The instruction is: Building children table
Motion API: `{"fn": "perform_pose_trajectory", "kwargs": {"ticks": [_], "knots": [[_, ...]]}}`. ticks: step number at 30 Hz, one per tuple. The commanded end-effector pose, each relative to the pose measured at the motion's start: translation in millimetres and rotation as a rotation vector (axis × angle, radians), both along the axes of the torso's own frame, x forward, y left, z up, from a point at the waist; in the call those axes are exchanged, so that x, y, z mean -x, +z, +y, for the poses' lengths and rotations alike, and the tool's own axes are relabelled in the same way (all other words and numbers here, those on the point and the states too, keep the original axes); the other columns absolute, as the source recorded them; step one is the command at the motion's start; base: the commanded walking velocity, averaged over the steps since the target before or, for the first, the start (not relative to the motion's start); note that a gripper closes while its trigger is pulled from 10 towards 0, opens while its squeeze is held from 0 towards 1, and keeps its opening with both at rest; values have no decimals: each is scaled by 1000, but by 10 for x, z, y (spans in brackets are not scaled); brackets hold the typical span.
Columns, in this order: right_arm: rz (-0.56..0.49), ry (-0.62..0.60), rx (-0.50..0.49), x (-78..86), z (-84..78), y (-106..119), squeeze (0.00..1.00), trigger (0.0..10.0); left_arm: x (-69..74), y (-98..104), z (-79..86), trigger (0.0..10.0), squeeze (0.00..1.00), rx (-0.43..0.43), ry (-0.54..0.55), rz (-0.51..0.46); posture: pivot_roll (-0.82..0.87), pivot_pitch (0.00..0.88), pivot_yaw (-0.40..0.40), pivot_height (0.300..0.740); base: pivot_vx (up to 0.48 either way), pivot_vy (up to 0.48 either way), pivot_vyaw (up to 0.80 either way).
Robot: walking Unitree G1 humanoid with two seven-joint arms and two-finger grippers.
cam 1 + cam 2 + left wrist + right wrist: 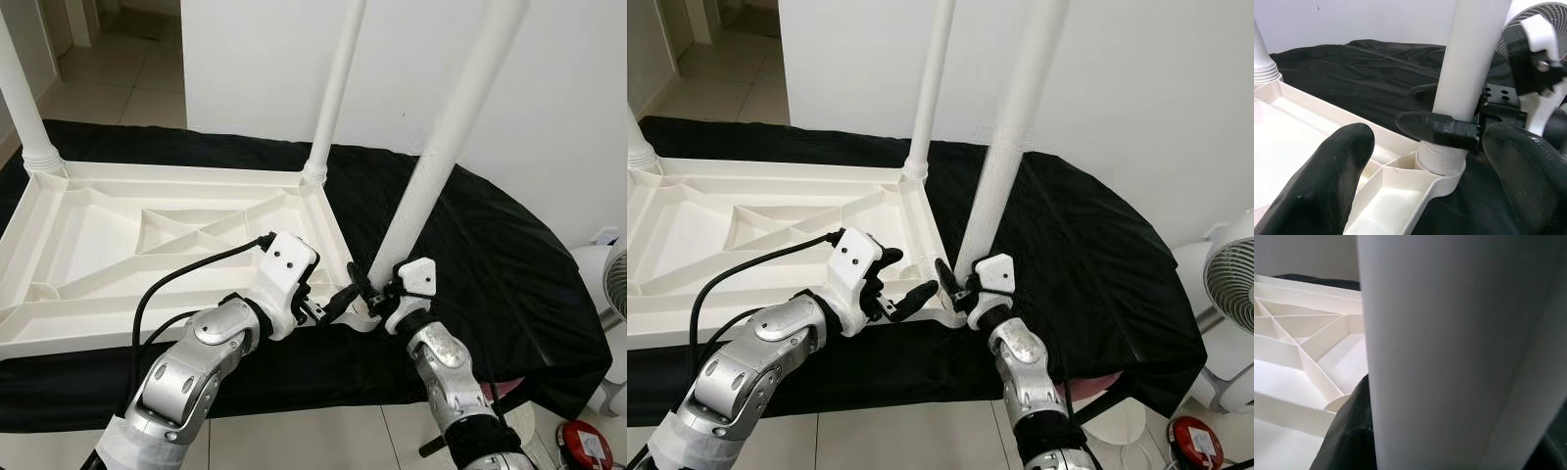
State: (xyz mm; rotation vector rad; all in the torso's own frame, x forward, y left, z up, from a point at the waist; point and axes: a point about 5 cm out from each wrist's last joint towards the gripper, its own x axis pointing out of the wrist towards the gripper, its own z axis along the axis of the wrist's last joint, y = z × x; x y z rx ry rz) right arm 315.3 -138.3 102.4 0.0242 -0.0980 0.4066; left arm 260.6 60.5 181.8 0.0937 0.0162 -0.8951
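- We have the tabletop point(118, 235) lying upside down on a black cloth point(490, 255), ribs facing up.
- Three legs show standing from its corners: a far-left leg point(22, 108), a far-right leg point(333, 93), and the near-right leg point(446, 137), which is the one in hand.
- Our right gripper point(1449, 125) is clamped around the near-right leg just above its threaded foot, with one finger on each side of the tube.
- That foot sits in the corner socket point(1442, 171) of the tabletop; some thread shows above the rim, so we judge it not fully screwed home.
- Our left gripper point(328, 305) hovers just beside that same corner with its fingers point(1327, 176) spread apart, touching nothing we can make out.
- We judge the build well along: the two far legs look seated and this one is going in.
- We cannot tell about the near-left corner of the tabletop, which is out of view.
- Left to do, in our judgement: finish tightening this leg, settle the near-left corner, and turn the table upright.
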Motion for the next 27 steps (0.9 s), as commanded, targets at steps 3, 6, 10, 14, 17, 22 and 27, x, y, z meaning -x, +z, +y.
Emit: {"fn": "perform_pose_trajectory", "kwargs": {"ticks": [3,6,10,14,17,22,27], "knots": [[257,-117,-7,87,-176,-436,0,10000,26,38,-63,10000,0,8,-32,-5,36,0,-128,740,0,0,0],[277,-134,-24,86,-181,-454,0,10000,25,41,-62,10000,0,9,-30,-5,36,0,-128,740,0,0,0],[302,-155,-57,90,-182,-475,0,10000,21,46,-51,10000,0,9,-23,-6,35,0,-127,740,0,0,0],[340,-201,-100,90,-203,-510,0,10000,18,51,-48,10000,0,11,-20,-6,35,0,-128,740,0,0,0],[368,-234,-136,92,-203,-538,0,10000,12,54,-46,10000,0,13,-17,-6,35,0,-128,740,0,0,0],[364,-231,-120,96,-192,-542,0,10000,10,55,-46,10000,0,13,-17,-7,35,0,-128,740,0,0,0],[343,-164,-20,94,-148,-502,0,10000,0,65,-39,10000,0,11,-17,-10,33,0,-122,740,0,0,0]]}}
